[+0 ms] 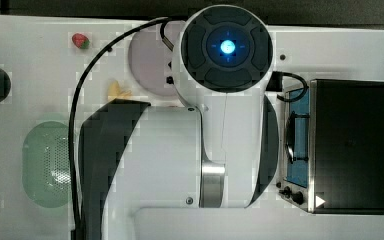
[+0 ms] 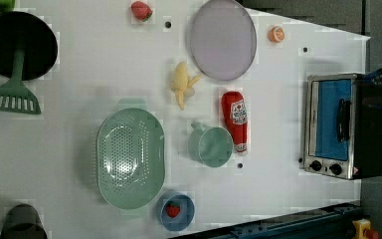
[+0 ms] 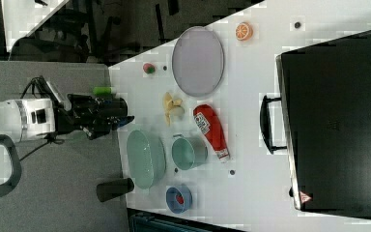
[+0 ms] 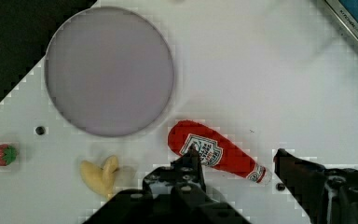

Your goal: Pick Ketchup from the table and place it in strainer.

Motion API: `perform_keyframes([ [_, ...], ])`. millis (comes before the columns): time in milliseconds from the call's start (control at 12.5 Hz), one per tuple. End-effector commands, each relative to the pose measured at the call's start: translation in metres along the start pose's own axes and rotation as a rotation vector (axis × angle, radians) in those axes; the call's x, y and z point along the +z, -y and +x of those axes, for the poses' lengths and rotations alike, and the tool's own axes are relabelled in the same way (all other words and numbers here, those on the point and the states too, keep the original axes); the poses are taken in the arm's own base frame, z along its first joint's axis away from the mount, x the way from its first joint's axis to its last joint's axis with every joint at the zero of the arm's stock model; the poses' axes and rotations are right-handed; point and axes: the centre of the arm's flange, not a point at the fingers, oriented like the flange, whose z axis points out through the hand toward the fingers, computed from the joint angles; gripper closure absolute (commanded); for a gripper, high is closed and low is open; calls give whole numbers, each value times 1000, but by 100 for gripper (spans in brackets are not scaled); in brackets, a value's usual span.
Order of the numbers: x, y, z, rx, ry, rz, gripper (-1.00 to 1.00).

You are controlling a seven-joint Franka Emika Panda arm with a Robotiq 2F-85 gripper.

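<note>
The Ketchup point(image 4: 216, 152) lies on its side on the white table point(image 4: 270, 70), label up, cap end toward the blue bowl's side of the table. Lying flat, the bottle presents its long body to a grasp from above, across its width.

The gripper point(image 4: 237, 168) hangs above the table with nothing between its fingers. The jaws stand apart, wider than the bottle's neck, and hold and touch nothing. In the wrist view one fingertip point(image 4: 192, 156) overlaps the bottle's label and the other sits beyond the cap end, so the bottle appears to lie below and between the jaws; the height of the jaws above it is hard to judge from this view.

The strainer point(image 2: 130, 157) rests empty on the table, well apart from the bottle, with the teal cup point(image 2: 210, 145) between them. The lilac plate point(image 4: 109, 70) and the banana point(image 4: 100, 173) lie beyond the bottle's broad end.
</note>
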Motion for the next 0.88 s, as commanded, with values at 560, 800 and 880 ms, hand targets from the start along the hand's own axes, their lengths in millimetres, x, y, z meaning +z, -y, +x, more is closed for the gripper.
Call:
perform_keyframes([
  [560, 31, -37, -42, -128, 35, -42, -100],
  [800, 82, -23, -44, -347, 38, -36, -100],
  [880, 100, -20, -46, -425, 42, -36, -100],
])
